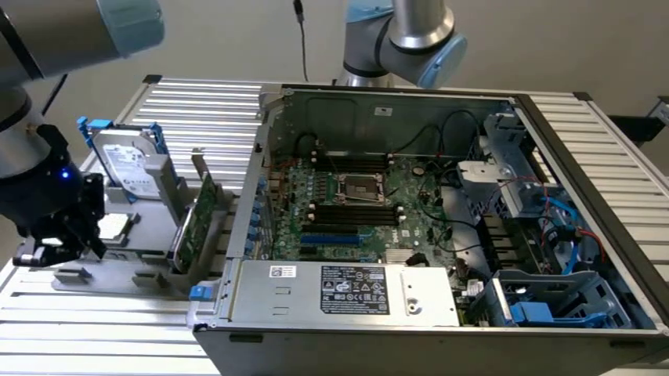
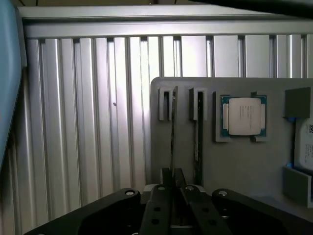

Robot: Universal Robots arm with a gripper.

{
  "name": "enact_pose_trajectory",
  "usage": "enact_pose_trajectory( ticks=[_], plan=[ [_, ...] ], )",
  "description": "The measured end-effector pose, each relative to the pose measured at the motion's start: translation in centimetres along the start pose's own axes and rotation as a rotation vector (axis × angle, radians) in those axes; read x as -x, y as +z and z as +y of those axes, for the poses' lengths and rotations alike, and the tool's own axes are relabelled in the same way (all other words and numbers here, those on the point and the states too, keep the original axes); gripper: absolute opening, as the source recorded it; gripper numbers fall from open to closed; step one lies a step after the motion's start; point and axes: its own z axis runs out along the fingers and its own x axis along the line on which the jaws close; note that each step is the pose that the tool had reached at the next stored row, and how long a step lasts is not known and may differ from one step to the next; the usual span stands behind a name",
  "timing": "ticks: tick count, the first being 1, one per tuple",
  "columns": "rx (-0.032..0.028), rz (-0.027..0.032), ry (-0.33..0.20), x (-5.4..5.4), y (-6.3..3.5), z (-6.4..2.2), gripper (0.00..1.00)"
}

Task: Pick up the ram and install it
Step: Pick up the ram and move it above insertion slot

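1. The ram point(image 2: 172, 137), a narrow circuit-board stick, is seen edge-on as a thin dark line, held above the flat grey plastic holder point(image 2: 234, 166).
2. The black gripper's point(image 2: 172, 180) fingers are clenched on the ram's thin edge.

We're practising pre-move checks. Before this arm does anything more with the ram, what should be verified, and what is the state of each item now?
1. Gripper shut on the ram: ok, it pinches the thin edge.
2. Ram out of its slot in the grey holder: ok, it is lifted clear of the slot block.
3. Neighbouring board apart from the gripper: ok.
4. Computer case open: ok, the motherboard is exposed.
5. Black memory slots free: ok, they look empty.
6. Slot latches open: cannot tell.
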Motion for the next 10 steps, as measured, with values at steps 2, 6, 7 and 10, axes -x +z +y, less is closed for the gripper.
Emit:
enact_pose_trajectory(
  ticks=[2, 6, 7, 10],
  plan=[
    [0.0001, 0.0001, 0.000, 0.0, -0.90, 0.04, 0.14],
    [0.0002, 0.0001, -0.001, 0.1, -2.73, -0.21, 0.14],
    [0.0001, 0.0001, -0.001, 0.1, -3.18, -0.45, 0.14],
    [0.0002, 0.0001, -0.001, 0.3, -4.61, -1.20, 0.14]
  ],
)
